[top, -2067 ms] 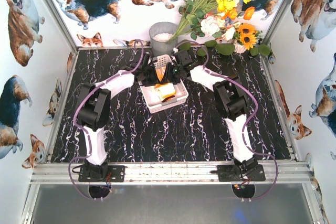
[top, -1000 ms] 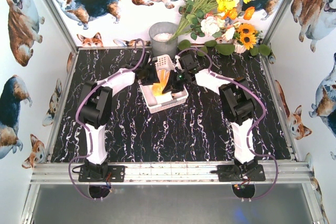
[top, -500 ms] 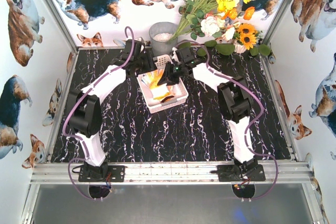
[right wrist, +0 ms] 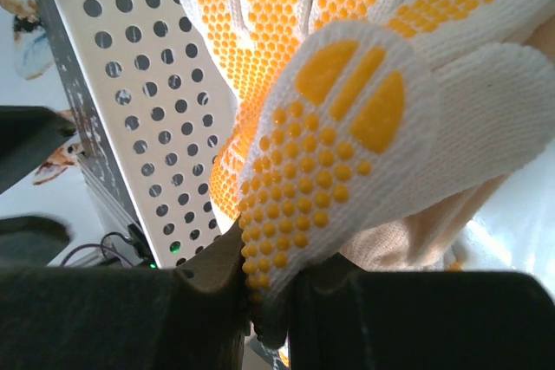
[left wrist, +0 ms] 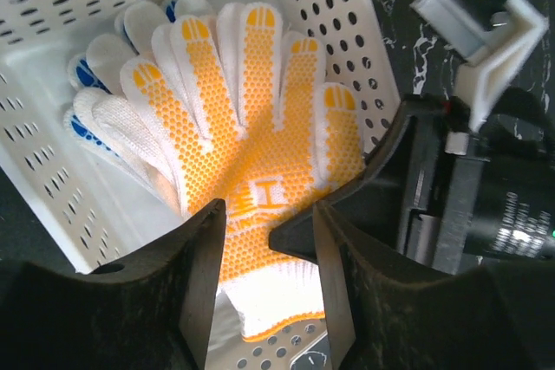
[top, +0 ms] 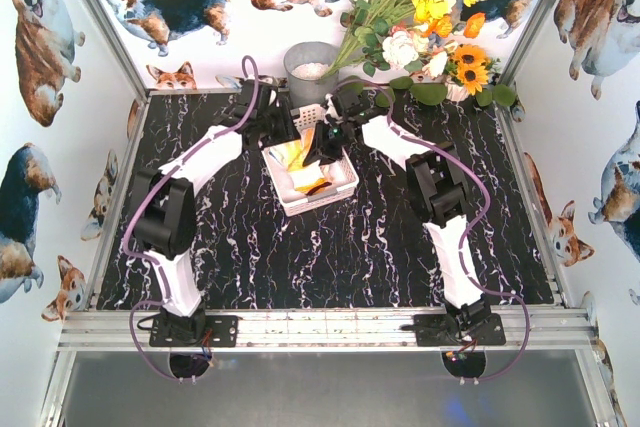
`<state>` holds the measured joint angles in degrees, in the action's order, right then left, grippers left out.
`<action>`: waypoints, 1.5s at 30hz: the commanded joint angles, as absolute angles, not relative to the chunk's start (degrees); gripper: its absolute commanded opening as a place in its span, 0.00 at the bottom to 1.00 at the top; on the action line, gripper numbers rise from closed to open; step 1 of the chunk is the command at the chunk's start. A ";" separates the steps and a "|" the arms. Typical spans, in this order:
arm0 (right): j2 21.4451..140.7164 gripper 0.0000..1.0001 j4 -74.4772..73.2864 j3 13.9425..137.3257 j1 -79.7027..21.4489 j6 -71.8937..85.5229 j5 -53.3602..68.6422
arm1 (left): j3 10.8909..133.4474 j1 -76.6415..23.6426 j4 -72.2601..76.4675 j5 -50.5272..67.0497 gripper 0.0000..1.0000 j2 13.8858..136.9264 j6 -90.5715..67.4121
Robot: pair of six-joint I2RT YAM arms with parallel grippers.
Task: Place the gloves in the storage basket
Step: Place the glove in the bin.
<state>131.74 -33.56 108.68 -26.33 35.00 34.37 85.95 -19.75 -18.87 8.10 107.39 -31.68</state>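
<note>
The right gripper is clamped on the thumb-side edge of a yellow-dotted glove, jaws closed on the knit low inside the storage basket; the left gripper hovers close beside it with jaws apart above the glove's cuff, holding nothing; the glove lies spread across the basket, fingers fanned over blue-palmed gloves stacked beneath, cuff riding up against one perforated wall; seen from above, the basket sits toward the far middle of the dark marbled table, with a grey pot and flowers behind it. The step in hand appears to be the release; done well, it would mean lowering the pinched edge onto the pile, opening the jaws fully before any lift, then rising straight up so the knit does not catch on the pads and trail out; the open left gripper looks placed to press the cuff down inside the wall, though the two grippers are near enough that one should yield; the light basket may shift if nudged.
</note>
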 commanded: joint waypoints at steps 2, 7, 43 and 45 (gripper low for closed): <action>132.71 0.00 -38.66 112.69 -26.19 28.89 31.14 | 84.71 -19.80 -18.19 9.79 0.36 110.67 -31.44; 132.81 0.00 -41.45 112.82 -26.84 26.36 27.93 | 83.78 -21.33 -19.02 9.57 0.25 113.06 -31.59; 121.75 0.41 -41.03 111.74 -27.42 24.40 14.35 | 93.08 -21.42 -16.82 7.65 0.39 117.44 -29.15; 122.39 0.41 -40.56 111.46 -27.72 24.67 13.14 | 93.05 -21.27 -16.08 8.22 0.38 118.85 -28.48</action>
<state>121.58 -43.72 111.63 -27.14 23.94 16.05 92.05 -21.78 -17.69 5.41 115.57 -30.28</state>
